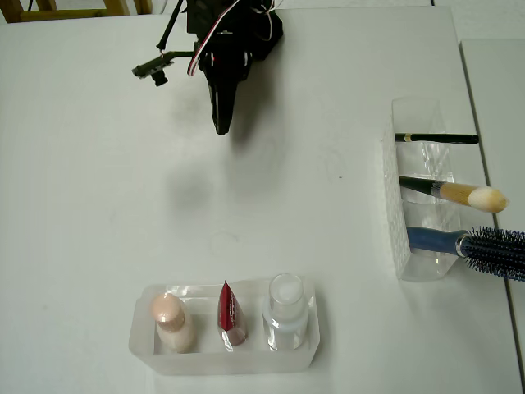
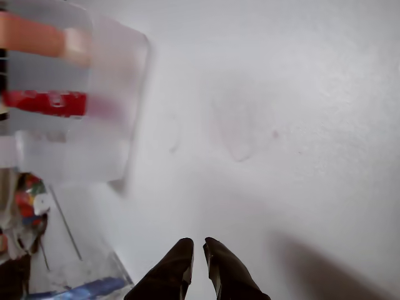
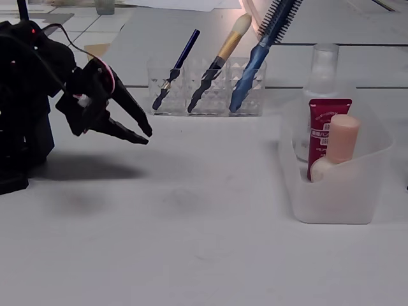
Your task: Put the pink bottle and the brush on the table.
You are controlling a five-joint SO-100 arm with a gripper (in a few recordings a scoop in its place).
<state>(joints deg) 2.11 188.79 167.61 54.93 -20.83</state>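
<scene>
1. Nearest the wrist lens, my gripper (image 2: 197, 248) hangs above bare table (image 2: 281, 125), fingers nearly together and holding nothing; the blurred tray (image 2: 112, 94) sits at upper left.
2. From overhead, open white surface lies between me and the tray holding the pink bottle (image 1: 171, 319), red tube (image 1: 230, 313) and clear bottle (image 1: 286, 309). Well to the right, the brush (image 1: 459, 194) leans in a clear holder (image 1: 414, 213), between a black pencil (image 1: 436, 138) and a blue hairbrush (image 1: 480, 245).
3. Seen from the fixed side camera, nothing stands between my gripper (image 3: 143, 135) and the holder.
</scene>
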